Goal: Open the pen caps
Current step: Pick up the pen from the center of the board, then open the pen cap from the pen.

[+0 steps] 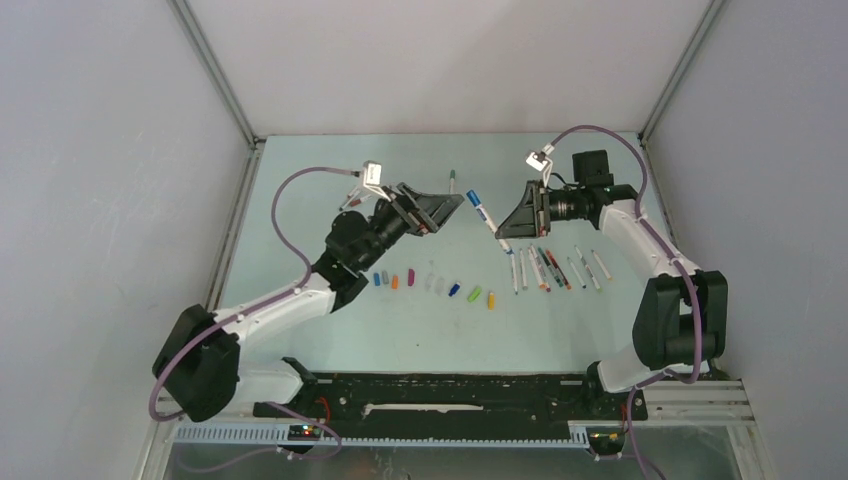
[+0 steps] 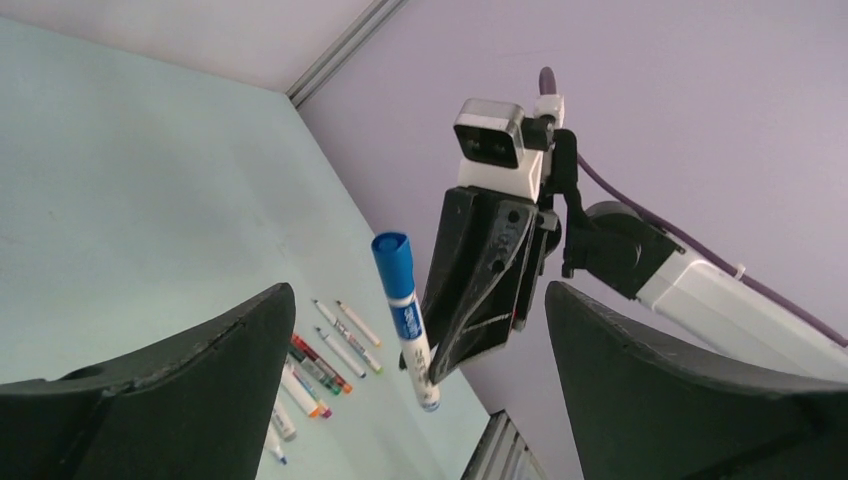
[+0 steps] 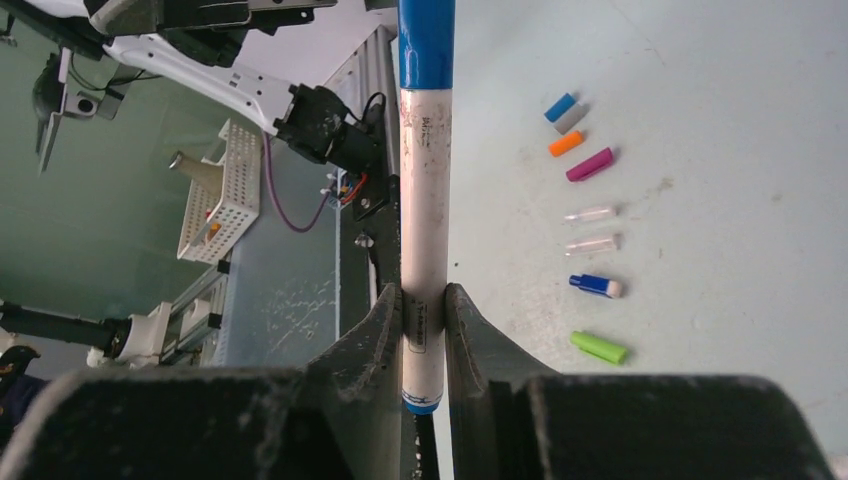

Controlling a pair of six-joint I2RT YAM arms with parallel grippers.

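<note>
Pen caps: one blue cap (image 2: 392, 264) sits on the tip of a white-barrelled marker (image 3: 424, 240), raised off the table at centre frame in the top view. Another pen (image 1: 452, 180), capped dark, lies alone near the upper centre.

Right gripper (image 3: 422, 335): fingers clamped narrow on the lower barrel of the marker, near its uncapped end; the blue cap points away from the jaws, toward the top edge of the right wrist view.

Left gripper (image 1: 447, 208): jaws spread wide, holding nothing, set just left of the marker in the top view, apart from it.

Loose caps on the table (image 1: 330, 170): a row below the grippers, centre of the top view, including blue (image 3: 560, 107), grey (image 3: 571, 119), orange (image 3: 565, 143), magenta (image 3: 589, 165), two clear (image 3: 591, 214), dark blue with white end (image 3: 596, 286), green (image 3: 599, 347), and yellow-orange (image 1: 491, 300).

Uncapped pens (image 1: 545, 268): a cluster of thin white barrels, lying roughly parallel, right of centre in the top view, just right of the cap row.
</note>
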